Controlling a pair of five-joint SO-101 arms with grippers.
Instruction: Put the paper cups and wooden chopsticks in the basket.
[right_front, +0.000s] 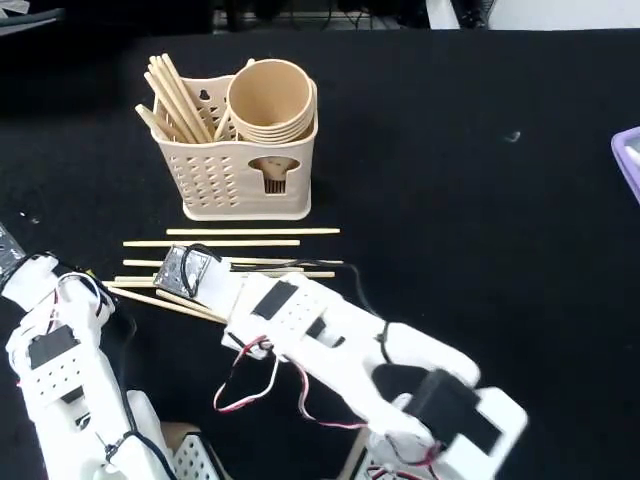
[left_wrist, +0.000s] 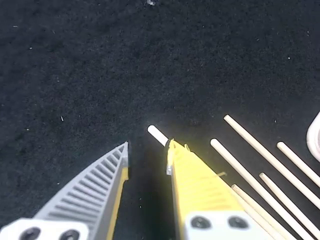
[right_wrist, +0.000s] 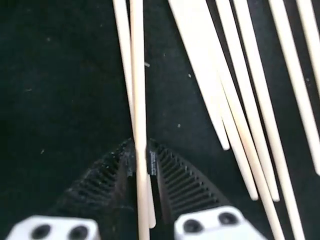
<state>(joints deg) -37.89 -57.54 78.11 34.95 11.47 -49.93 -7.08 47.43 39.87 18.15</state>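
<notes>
Chopstick (right_wrist: 137, 75) — clamped lengthwise between the jaws of the right gripper (right_wrist: 142, 146).

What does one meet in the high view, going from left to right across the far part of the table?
Upright chopsticks in the basket → stacked paper cups in the same basket → a small pale speck → a purple object at the right edge.

Left gripper (left_wrist: 147, 145): one ribbed grey jaw, one ribbed yellow. Right gripper (right_wrist: 142, 144): ribbed black jaws, with pale tan wooden chopsticks (right_wrist: 137, 75) between and beside them. Basket (right_front: 240, 180): cream, dotted with rows of holes. Paper cups (right_front: 272, 100): light tan. Table (right_front: 480, 200): black. Arms (right_front: 300, 320): white, with black patches.
</notes>
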